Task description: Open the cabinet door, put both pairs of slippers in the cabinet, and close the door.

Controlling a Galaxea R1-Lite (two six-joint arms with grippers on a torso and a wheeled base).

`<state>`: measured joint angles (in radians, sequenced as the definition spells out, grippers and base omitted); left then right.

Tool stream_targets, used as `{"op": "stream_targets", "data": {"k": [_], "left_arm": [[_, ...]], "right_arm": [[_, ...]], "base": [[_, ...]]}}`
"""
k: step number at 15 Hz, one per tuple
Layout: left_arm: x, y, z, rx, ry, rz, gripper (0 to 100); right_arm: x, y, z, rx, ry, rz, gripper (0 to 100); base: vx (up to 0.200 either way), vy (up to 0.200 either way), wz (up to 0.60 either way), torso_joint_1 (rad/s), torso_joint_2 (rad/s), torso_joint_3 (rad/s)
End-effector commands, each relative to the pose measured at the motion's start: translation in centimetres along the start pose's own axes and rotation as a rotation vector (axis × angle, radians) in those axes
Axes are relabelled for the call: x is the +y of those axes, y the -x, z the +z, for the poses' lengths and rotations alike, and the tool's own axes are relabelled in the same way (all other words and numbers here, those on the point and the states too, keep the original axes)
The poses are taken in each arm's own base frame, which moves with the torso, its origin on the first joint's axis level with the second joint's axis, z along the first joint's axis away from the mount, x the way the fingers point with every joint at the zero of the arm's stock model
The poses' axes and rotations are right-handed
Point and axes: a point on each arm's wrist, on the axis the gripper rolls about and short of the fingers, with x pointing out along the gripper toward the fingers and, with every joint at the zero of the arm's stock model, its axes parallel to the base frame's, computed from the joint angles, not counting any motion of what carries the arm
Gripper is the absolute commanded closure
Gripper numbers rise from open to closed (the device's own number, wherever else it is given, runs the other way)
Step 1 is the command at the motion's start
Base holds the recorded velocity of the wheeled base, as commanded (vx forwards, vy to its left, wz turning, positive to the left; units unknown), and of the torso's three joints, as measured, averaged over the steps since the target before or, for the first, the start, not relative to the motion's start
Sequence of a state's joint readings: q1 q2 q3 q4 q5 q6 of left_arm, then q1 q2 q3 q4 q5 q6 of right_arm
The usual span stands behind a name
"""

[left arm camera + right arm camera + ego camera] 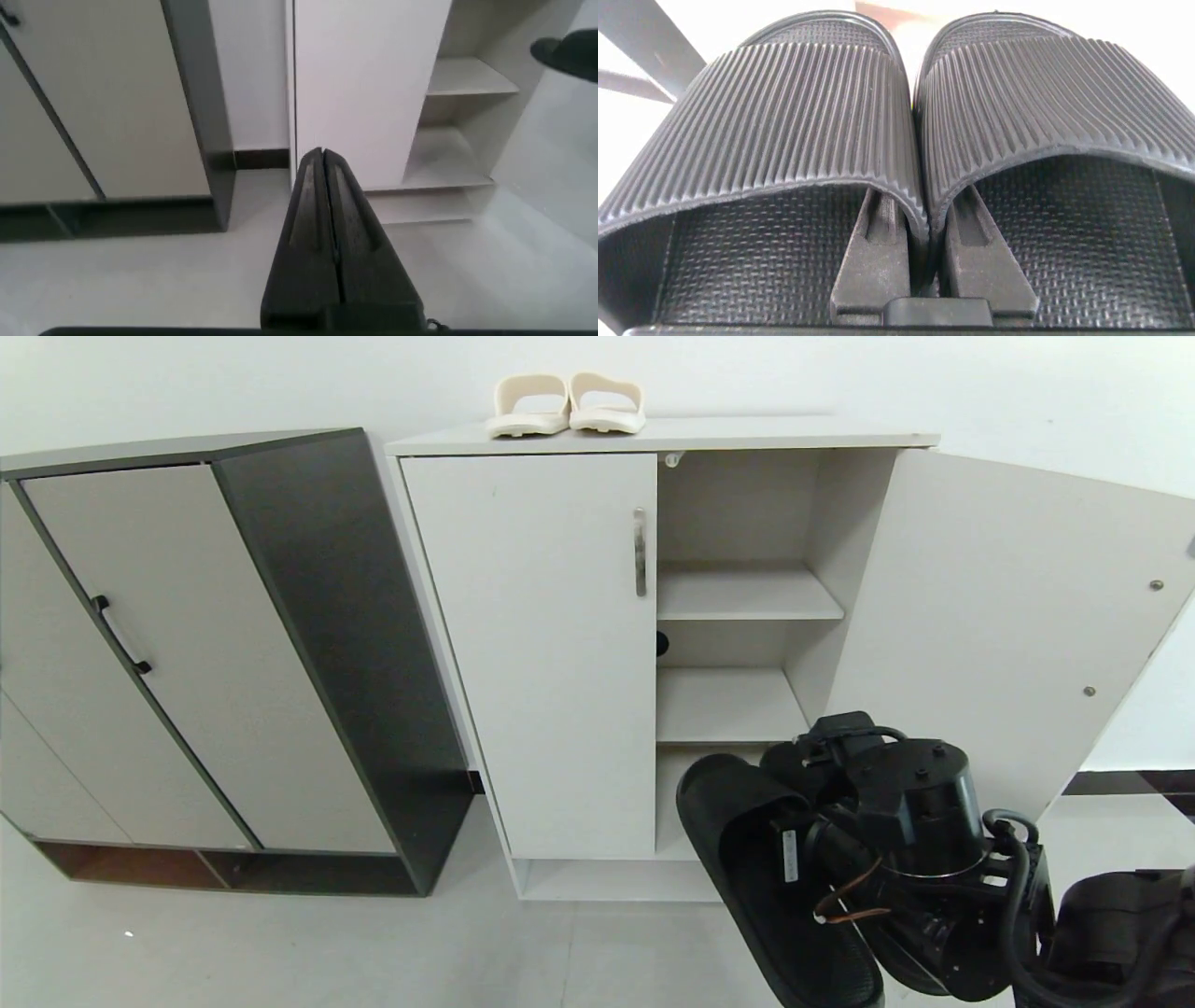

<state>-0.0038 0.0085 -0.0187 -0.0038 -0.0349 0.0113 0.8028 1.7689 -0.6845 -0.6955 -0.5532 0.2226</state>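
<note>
The right gripper point(920, 233) has one finger inside each of the black slippers point(775, 887), pinching their two inner strap edges together. That arm sits low in front of the white cabinet point(532, 663), just outside the bottom edge of its open right half, beside the swung-out door point(1008, 616). The pair hangs tilted, soles facing left; it may be clear of the floor, though the angle leaves that uncertain. The cream slippers point(567, 405) rest side by side at the cabinet top's back edge. The left gripper point(323, 163), fingers pressed together, points toward the cabinet's closed left door.
</note>
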Motion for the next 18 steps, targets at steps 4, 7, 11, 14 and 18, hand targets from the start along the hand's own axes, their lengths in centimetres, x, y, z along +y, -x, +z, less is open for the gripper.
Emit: {"op": "stream_targets", "data": {"k": [4,7,11,14,18], "left_arm": [[0.2,-0.1,-0.6,0.015,0.003,0.091,100],[0.1,-0.1,-0.6,0.015,0.001,0.065,100],[0.1,-0.1,-0.5,0.013,0.014,0.066,100],[0.1,-0.1,-0.5,0.013,0.011,0.063,100],[0.1,-0.1,-0.5,0.013,0.007,0.062,100]], "right_arm": [[1.0,-1.6,-0.9,-0.048,0.022,0.007,100],[1.4,-1.9,0.3,-0.090,-0.004,0.007,100],[2.8,-4.4,0.9,-0.140,-0.026,-0.186,100],[4.0,-4.8,0.2,-0.135,-0.012,-0.193,100],[5.0,-6.7,-0.7,-0.124,-0.004,-0.197,100]], "base": [[0.000,0.000,0.00,0.000,0.00,0.000],[0.000,0.000,0.00,0.000,0.00,0.000],[0.000,0.000,0.00,0.000,0.00,0.000],[0.000,-0.067,0.00,0.001,0.00,0.001],[0.000,-0.200,0.00,0.002,0.00,0.000]]}}
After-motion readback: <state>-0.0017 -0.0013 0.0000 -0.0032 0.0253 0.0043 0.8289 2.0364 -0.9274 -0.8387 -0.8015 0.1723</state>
